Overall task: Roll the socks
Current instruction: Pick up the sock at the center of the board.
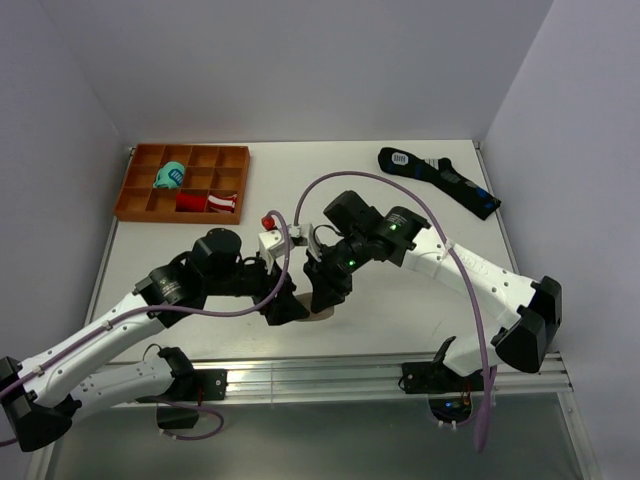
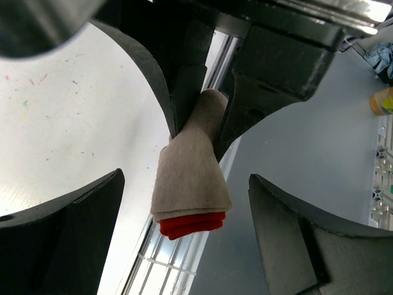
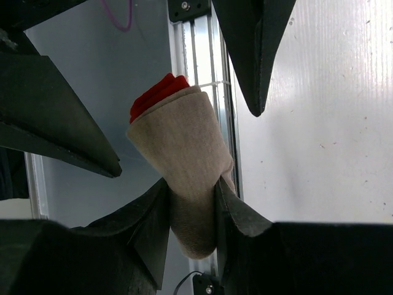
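Two rolled bundles, a teal fabric one (image 1: 170, 177) and a red-and-white one (image 1: 208, 202), lie in neighbouring compartments of the orange plastic divider tray (image 1: 150, 212) at the far left of the white surface (image 1: 390, 310). Near the front edge, the left hand (image 1: 285, 305) has its fingers well apart on either side of the tan fabric socks (image 2: 190, 172) without touching them. The socks are bunched into a short, flared bundle with red layers poking out of one end, and they appear to be lifted off the surface. The right hand (image 1: 327, 290) is clamped on the narrow end. Far right, a long black sock with blue and white marks (image 1: 440, 178) lies flat. The rolling looks largely done, but the bundle is loose. It probably needs tightening or tucking before being set down.
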Action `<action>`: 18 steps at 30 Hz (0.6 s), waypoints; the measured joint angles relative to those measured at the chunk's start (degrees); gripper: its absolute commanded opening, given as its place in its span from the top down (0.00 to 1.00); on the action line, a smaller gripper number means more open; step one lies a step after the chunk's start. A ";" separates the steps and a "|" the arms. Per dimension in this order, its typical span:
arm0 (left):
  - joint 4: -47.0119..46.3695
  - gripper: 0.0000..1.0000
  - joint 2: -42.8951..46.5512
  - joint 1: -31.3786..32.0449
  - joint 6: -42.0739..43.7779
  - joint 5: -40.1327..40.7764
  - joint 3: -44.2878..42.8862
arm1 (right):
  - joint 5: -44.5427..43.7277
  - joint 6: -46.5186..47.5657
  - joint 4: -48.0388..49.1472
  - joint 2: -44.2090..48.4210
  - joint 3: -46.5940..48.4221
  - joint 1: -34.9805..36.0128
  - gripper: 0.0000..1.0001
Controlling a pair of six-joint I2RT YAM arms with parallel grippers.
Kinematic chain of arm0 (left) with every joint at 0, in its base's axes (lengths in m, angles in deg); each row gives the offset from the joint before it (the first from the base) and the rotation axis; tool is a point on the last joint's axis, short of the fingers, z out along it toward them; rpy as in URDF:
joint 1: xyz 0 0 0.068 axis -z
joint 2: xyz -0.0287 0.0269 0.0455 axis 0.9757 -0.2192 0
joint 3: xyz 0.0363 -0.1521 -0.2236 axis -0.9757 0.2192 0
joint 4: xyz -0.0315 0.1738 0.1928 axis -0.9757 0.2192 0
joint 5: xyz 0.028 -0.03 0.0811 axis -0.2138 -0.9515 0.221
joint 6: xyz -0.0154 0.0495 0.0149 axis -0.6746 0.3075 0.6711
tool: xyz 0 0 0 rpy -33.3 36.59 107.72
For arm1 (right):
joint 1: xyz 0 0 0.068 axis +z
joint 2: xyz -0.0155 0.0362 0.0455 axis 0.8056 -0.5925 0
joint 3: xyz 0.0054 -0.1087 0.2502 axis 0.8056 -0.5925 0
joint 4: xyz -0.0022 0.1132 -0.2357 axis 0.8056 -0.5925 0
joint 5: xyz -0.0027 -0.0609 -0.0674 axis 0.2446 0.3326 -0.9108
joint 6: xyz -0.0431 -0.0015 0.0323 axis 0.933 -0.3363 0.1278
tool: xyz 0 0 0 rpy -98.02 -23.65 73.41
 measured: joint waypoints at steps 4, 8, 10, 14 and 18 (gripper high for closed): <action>0.26 0.13 -0.37 0.00 0.22 -1.09 -0.33 | 0.04 0.02 -0.70 0.35 -0.02 0.00 1.00; 0.59 0.16 -0.50 -0.02 0.26 -1.36 -0.33 | 0.00 0.00 -0.66 0.52 -0.50 0.00 1.00; 1.18 0.19 -0.52 -0.02 0.22 -1.57 -0.33 | -0.02 0.00 -0.76 0.61 -0.85 0.00 1.00; 0.76 0.23 -0.31 0.00 0.00 -1.60 -0.17 | -0.02 -0.09 -0.09 0.85 -1.16 0.02 1.00; -1.66 0.26 0.63 0.02 -0.94 -1.75 1.86 | -0.26 -0.13 0.72 1.01 -1.81 0.20 1.00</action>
